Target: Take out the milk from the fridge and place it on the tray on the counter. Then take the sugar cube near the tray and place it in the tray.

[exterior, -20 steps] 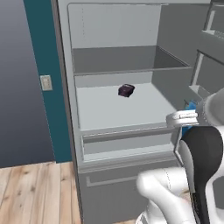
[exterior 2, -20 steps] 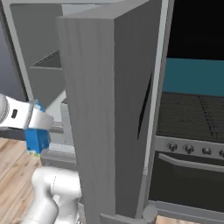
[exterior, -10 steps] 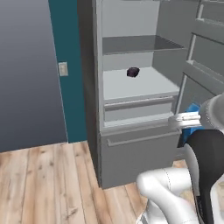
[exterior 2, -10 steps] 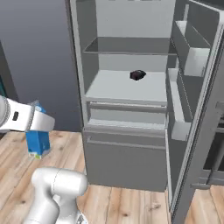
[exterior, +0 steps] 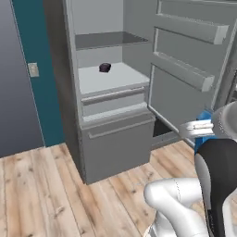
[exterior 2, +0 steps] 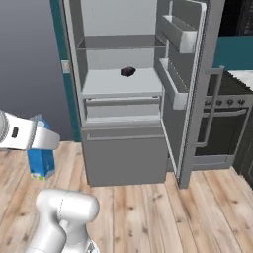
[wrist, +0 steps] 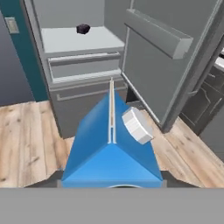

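The pincer (exterior 2: 40, 148) had its jaws clamped on the blue milk carton (wrist: 111, 144), held upright over the wooden floor (exterior: 41, 194), well clear of the open fridge (exterior 2: 123, 94), where a small dark box (exterior 2: 128, 71) sat mid-shelf.

the milk (wrist: 111, 144) is cut off at the lower edge of the hand view, its base and the finger contact hidden. in the left base view the arm covers most of the carton. the fridge (exterior 2: 123, 99) top runs past the frame. the small dark box (exterior 2: 128, 71) is too small to identify.
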